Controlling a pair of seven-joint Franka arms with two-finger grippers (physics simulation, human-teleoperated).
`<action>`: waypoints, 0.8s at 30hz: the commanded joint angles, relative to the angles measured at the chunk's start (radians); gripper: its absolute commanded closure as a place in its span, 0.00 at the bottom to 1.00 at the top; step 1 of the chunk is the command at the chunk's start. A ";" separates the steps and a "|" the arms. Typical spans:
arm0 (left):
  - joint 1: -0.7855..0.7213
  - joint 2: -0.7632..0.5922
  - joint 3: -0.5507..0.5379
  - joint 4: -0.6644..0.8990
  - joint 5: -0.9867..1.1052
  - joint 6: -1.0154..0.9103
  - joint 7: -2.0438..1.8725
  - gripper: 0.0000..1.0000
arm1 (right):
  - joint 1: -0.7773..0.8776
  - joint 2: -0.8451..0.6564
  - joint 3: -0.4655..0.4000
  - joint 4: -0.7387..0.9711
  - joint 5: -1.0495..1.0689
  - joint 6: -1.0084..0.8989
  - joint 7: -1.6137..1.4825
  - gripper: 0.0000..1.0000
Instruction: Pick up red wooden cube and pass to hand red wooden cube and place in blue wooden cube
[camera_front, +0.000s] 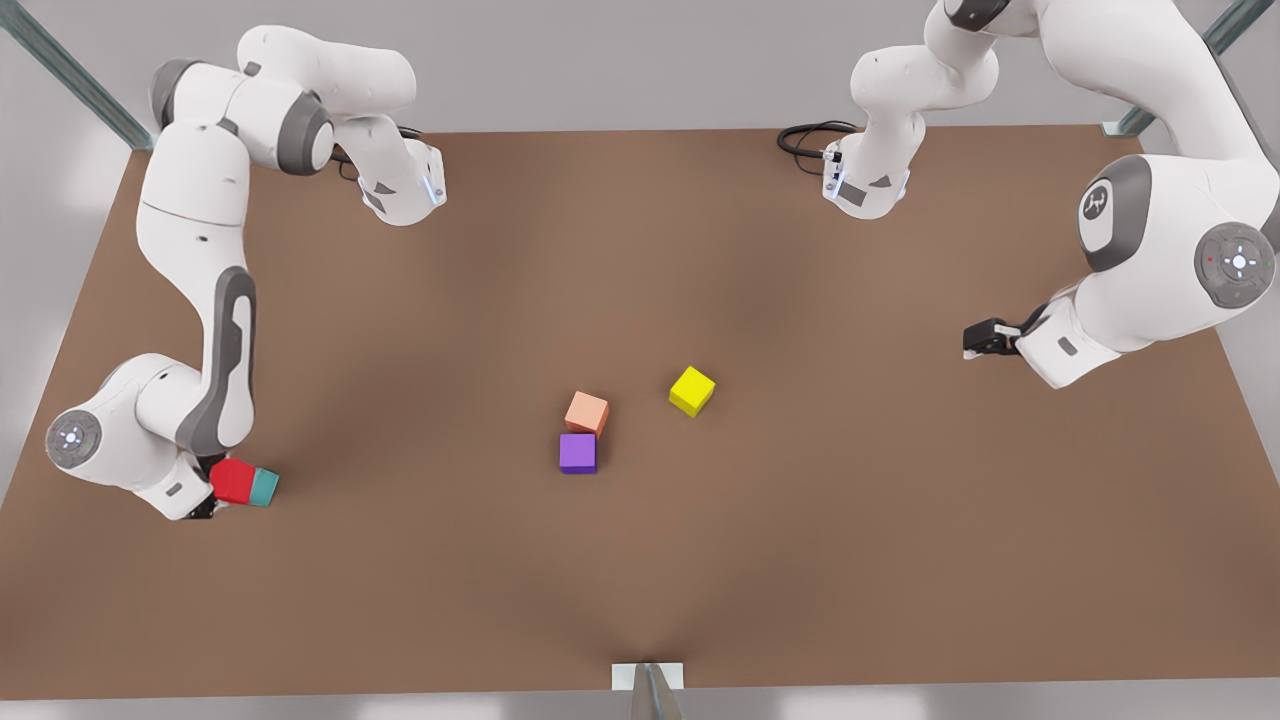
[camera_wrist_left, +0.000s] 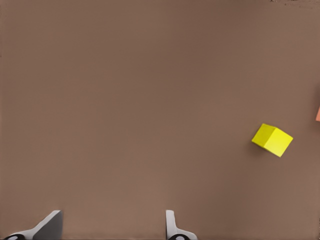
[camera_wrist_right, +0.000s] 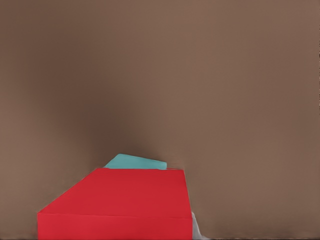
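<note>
Item 1, right gripper (camera_front: 212, 492): sitting at the near-left corner of the brown wooden table (camera_front: 820, 560) in the front view, on the arm at that view's left. It is clenching the small bright red matte wooden cube (camera_front: 232, 481); in the right wrist view the red cube (camera_wrist_right: 117, 207) is lying large just below the camera, with a pale fingertip (camera_wrist_right: 197, 230) showing at one lower corner.

Item 2, small teal matte wooden cube (camera_front: 264, 487): lying on the table, touching the red cube's side that faces the table centre in the front view. In the right wrist view only a sliver of the teal cube (camera_wrist_right: 135, 162) is peeking out from behind the red one. Whether the red cube is resting on it or merely pressing beside it cannot be told.

Item 3, left gripper (camera_front: 982, 338): waiting at the front view's right, above bare table and well apart from every cube. In the left wrist view its two pale fingers (camera_wrist_left: 50, 225) are standing spread wide with nothing between them.

Item 4, small yellow matte cube (camera_front: 692, 390): sitting tilted near the table centre, alone; also showing in the left wrist view (camera_wrist_left: 272, 140).

Item 5, small salmon-orange matte cube (camera_front: 587, 413): lying towards the front view's left of the yellow one.

Item 6, small purple matte cube (camera_front: 578, 453): sitting just in front of the salmon-orange cube, touching or nearly touching it.
</note>
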 joint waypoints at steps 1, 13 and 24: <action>-0.001 -0.001 0.000 0.000 0.000 -0.008 -0.201 0.00 | -0.007 0.001 0.000 -0.007 0.007 0.085 0.138 0.56; 0.002 0.001 0.000 -0.001 0.000 -0.008 -0.202 0.00 | -0.016 0.001 0.006 -0.080 0.021 0.131 0.141 0.56; 0.007 0.001 0.001 -0.001 0.003 -0.005 -0.201 0.00 | -0.004 -0.007 0.006 -0.087 0.040 0.131 0.148 0.00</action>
